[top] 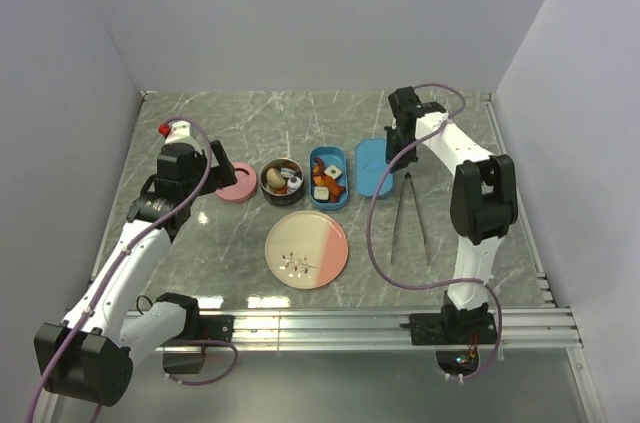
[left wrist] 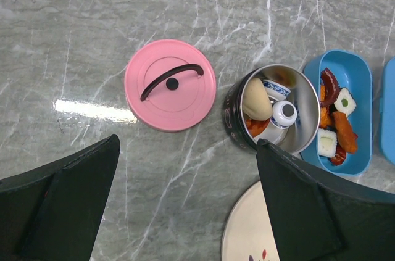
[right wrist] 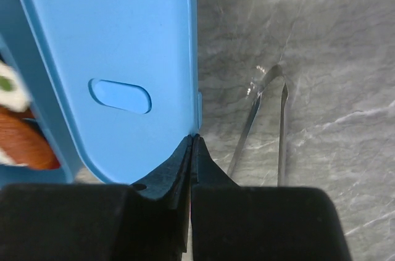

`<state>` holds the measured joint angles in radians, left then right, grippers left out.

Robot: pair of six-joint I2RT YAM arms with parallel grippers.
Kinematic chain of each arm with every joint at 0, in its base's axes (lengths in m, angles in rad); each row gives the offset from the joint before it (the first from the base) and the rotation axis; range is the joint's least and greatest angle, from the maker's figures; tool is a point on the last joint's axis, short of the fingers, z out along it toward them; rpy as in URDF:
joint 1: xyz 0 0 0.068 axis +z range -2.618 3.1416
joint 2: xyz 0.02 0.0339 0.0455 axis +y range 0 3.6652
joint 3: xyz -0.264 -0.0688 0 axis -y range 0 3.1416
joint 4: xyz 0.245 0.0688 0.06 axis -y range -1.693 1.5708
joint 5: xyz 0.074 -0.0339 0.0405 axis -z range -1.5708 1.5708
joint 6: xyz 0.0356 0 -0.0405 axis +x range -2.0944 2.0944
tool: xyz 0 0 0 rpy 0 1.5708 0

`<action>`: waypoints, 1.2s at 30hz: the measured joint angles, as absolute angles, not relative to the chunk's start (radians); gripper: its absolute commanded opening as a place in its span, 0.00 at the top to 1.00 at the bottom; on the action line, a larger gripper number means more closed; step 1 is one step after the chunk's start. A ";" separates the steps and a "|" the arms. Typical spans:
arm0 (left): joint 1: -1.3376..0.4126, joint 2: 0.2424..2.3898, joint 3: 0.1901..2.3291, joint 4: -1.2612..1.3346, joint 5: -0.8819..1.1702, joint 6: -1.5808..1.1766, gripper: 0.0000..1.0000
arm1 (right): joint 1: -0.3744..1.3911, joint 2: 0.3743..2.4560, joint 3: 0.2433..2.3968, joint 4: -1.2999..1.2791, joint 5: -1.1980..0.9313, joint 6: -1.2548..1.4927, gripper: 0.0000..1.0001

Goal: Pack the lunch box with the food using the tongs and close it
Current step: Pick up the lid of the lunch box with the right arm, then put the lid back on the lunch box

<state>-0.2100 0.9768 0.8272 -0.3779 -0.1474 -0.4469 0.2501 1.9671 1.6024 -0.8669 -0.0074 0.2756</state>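
right gripper (right wrist: 191, 142), shut tight at the blue lid (right wrist: 111, 33) edge at lower centre, grip uncertain, should lift slowly; left gripper (left wrist: 187, 140) gapes empty.

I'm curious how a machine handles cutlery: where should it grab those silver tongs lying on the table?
Around the middle of the tongs, from straight above, one finger outside each arm. They lie flat, joined end pointing away from the robot, the V opening toward it, so both arms can probably be squeezed together there.

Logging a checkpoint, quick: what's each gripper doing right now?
Left gripper: open, empty.
Right gripper: shut, at the edge of the flat blue plastic lid; grip unclear.
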 measured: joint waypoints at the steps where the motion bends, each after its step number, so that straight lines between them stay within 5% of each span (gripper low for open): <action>1: -0.210 0.976 0.827 -0.378 -0.146 -0.447 0.01 | 0.250 1.960 1.613 -0.868 -0.008 0.280 1.00; 15: -0.210 0.965 0.827 -0.378 -0.142 -0.447 0.00 | 0.285 1.917 1.752 -0.896 -0.052 0.348 1.00; 36: -0.210 0.965 0.827 -0.378 -0.136 -0.447 0.01 | 0.434 1.988 1.631 -0.757 -0.170 0.434 1.00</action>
<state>-0.2100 0.9646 0.8272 -0.3782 -0.1364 -0.4465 0.4343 1.9881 1.6310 -0.7574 -0.1703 0.4339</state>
